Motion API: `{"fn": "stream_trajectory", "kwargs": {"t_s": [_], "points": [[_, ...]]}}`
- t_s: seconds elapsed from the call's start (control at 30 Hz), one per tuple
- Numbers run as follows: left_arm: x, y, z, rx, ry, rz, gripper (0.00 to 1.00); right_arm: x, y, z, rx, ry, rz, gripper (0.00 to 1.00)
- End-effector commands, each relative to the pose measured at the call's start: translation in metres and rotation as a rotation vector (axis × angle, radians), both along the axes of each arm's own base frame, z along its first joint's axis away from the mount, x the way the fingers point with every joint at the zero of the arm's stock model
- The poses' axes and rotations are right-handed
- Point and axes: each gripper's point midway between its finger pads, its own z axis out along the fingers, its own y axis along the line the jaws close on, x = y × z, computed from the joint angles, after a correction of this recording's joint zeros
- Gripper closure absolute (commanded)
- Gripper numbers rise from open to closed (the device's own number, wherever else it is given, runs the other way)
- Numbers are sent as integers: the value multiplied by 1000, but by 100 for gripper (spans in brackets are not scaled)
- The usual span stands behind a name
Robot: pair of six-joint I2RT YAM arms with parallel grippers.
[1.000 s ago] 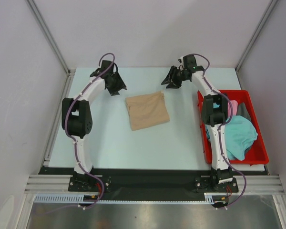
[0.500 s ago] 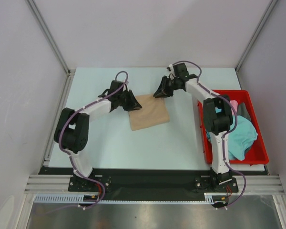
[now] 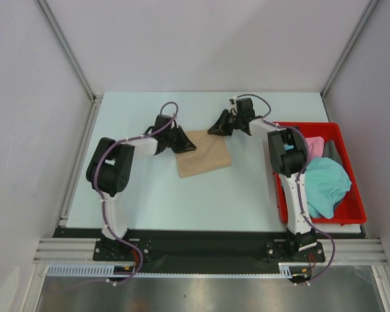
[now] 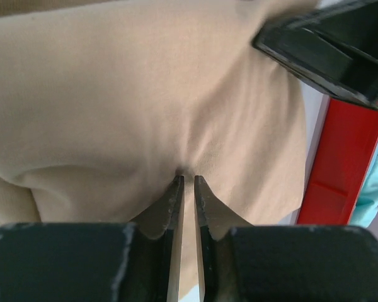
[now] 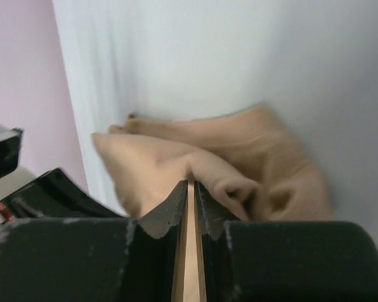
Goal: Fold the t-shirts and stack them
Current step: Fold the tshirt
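Tan shirt (image 3: 205, 155): folded into a rough square and lying flat near the middle of the desk (image 3: 182, 195), turned slightly askew to the desk's edges.
Left claw (image 3: 184, 144): down on the shirt, well in from its far left corner, with the arm reaching in low from the left. In the left wrist view the left claw (image 4: 188, 179) has its fingers pressed almost together, and the tan shirt (image 4: 132, 94) puckers into a small crease right at their tips, so it is pinching the cloth.
Right claw (image 3: 216, 127): down at the shirt's far right corner, with the arm stretched across from the right. In the right wrist view the right claw (image 5: 191, 184) is nearly closed, with a thin strip of tan showing between the fingers. The tan shirt (image 5: 252, 151) is bunched into soft folds just beyond the tips, so this one is pinching the cloth as well.
Bin (image 3: 309, 125): red plastic, standing on the right side of the desk, well apart from the tan shirt. Its red wall (image 4: 343, 163) shows past the cloth in the left wrist view.
Teal shirt (image 3: 325, 185): crumpled in the near half of the bin.
Pink shirt (image 3: 314, 146): in the far part of the bin, partly hidden behind the right arm.
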Motion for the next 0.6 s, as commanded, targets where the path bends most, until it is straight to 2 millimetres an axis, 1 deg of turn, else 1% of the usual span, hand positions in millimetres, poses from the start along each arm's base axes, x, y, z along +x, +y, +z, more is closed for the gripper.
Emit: {"fn": "stream_trajectory", "kwargs": {"t_s": [0.0,0.03,0.1,0.13,0.17,0.2,0.23,0.27,0.3,0.33,0.37,0.4,0.43,0.47,0.5,0.57], "points": [[22,-2,16,-41,-84,-2,85,35,-8,-11,44,-56,-59,87],[26,-1,16,-44,-98,-1,85,39,-9,-11,49,-56,-71,86],[35,8,17,-36,-115,8,85,46,-12,-14,62,-64,-82,84],[38,11,9,-32,-101,14,85,49,-13,-15,64,-59,-88,83],[44,21,7,-31,-101,34,85,51,-14,-18,61,-52,-92,81],[49,24,8,-43,-103,38,85,54,-14,-21,56,-46,-93,80],[52,28,1,-44,-91,51,85,55,-14,-23,53,-44,-96,78],[58,38,0,-49,-90,72,85,57,-15,-23,54,-40,-103,77],[64,41,1,-52,-93,81,84,57,-14,-30,50,-26,-108,76],[67,46,-9,-44,-69,91,84,60,-16,-31,50,-23,-117,75],[73,54,-14,-37,-54,108,84,61,-18,-35,53,-6,-128,75],[80,57,-13,-33,-51,113,84,63,-18,-37,57,1,-136,75],[83,60,-14,-35,-47,115,84,62,-18,-45,56,18,-141,75],[86,65,-26,-29,-25,125,84,67,-21,-45,59,19,-153,74],[92,68,-24,-27,-25,130,84,69,-22,-47,68,31,-165,75],[97,75,-29,-27,-16,143,84,72,-24,-54,76,44,-174,74]]}}
